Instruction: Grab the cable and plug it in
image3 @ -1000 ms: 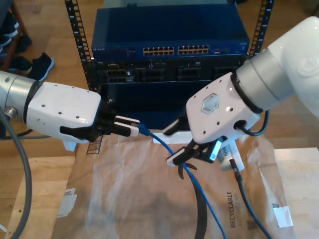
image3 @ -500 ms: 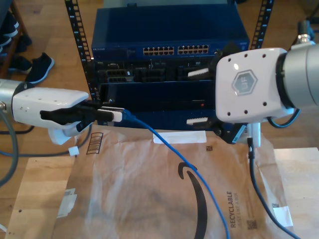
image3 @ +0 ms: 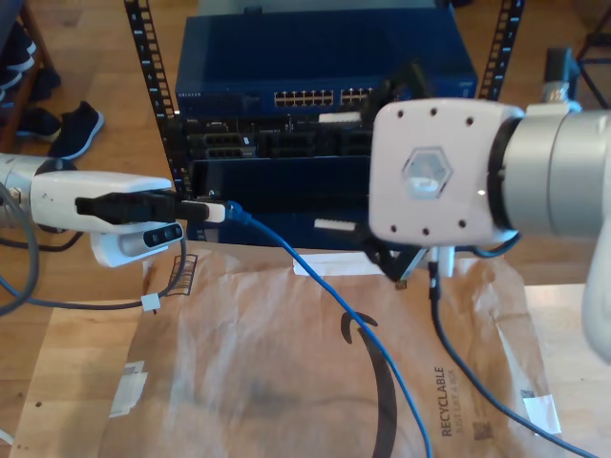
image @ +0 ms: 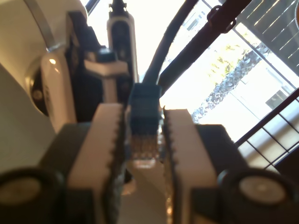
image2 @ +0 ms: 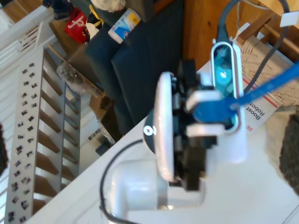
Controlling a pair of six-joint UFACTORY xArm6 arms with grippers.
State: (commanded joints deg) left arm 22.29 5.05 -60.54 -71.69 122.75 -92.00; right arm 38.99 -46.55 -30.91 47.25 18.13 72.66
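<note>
Exterior view has my first gripper [image3: 212, 211] clamped on the cable [image3: 329, 296] plug just short of the blue rack switch [image3: 325, 67], my second gripper [image3: 344, 172] spread empty, so next comes lining up a port.

"RECYCLABLE" is printed in black, running sideways, on the brown paper mailer [image3: 286, 382] spread over the table in the exterior view. A black curved arrow logo is printed across the same mailer, and a barcode is seen near its upper edge toward the exterior view's left, too small to be read. In the second wrist view, "Boost Robot" can be read on a white label [image2: 261, 109] with a red stripe.
</note>
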